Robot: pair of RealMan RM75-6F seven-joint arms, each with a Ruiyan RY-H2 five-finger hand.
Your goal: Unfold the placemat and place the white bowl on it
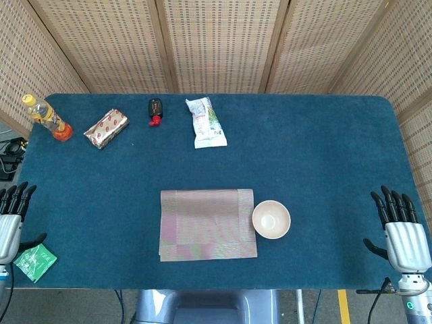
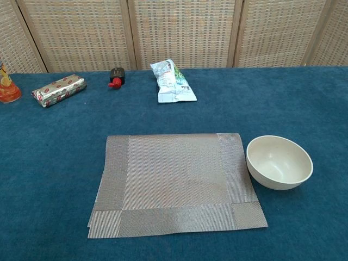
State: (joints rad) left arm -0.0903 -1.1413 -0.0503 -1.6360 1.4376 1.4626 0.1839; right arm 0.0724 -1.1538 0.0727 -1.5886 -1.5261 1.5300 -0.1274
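A grey woven placemat (image 1: 207, 224) (image 2: 175, 184) lies folded at the table's front centre, its layers showing at the near edge. The white bowl (image 1: 271, 219) (image 2: 279, 162) stands upright and empty on the blue cloth, just to the right of the mat's edge. My left hand (image 1: 12, 216) hovers at the table's left front edge, fingers apart, holding nothing. At the right front edge my right hand (image 1: 402, 231) is likewise spread and empty. Both hands are far from the mat and bowl; the chest view shows neither.
Along the back of the table lie a yellow-capped bottle (image 1: 47, 117), a silver-red packet (image 1: 106, 128) (image 2: 58, 89), a small black and red item (image 1: 155, 111) (image 2: 116, 76) and a white snack bag (image 1: 206, 123) (image 2: 173, 81). A green packet (image 1: 35, 261) sits at the left front corner.
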